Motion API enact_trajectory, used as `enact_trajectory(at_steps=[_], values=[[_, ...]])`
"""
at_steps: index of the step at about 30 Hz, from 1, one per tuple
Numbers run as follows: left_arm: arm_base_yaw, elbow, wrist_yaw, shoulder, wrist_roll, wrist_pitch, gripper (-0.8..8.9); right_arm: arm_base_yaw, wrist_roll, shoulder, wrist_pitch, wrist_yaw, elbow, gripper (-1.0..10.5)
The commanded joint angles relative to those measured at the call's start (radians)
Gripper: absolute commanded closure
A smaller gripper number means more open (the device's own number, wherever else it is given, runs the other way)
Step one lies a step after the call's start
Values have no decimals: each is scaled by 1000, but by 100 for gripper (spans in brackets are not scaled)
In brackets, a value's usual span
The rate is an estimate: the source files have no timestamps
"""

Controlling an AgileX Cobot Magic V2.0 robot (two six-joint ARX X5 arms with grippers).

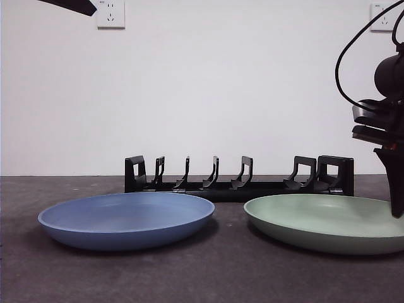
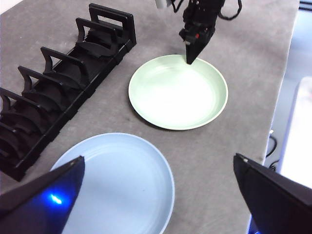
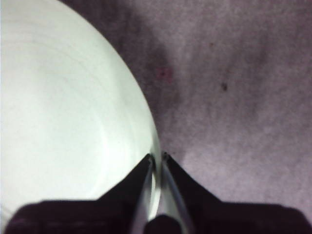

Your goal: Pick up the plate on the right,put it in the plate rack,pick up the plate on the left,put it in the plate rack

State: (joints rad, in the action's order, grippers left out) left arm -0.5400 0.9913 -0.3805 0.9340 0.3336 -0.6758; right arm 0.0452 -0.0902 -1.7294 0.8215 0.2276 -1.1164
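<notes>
Gripping now: right gripper (image 3: 157, 161) points down, jaws pinching the round pale green plate's (image 1: 315, 218) rim.
Room: shallow blue plate (image 1: 126, 218) beside; long black pronged plate rack (image 1: 240, 180) behind both.
Left gripper (image 2: 156, 195): high, jaws spread.

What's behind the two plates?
The black plate rack stands behind the blue plate and green plate, with nothing in it. The plates' rims hide its bottom edge.

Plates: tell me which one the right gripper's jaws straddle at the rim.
The green plate. The right gripper has its jaws on either side of its rim, nearly closed. The blue plate lies untouched, no gripper on it.
</notes>
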Motion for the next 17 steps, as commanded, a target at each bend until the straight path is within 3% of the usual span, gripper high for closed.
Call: enact_trajectory(at_steps=[1,10,17], values=[[-26,0,44,9,73,-4,103,1,3,-9,-10,0,1,963],[-166,0,169,62,268,-13,103,0,4,76,40,32,-21,963],[-300,0,315,112,395,25,103,0,4,220,167,72,-135,963]])
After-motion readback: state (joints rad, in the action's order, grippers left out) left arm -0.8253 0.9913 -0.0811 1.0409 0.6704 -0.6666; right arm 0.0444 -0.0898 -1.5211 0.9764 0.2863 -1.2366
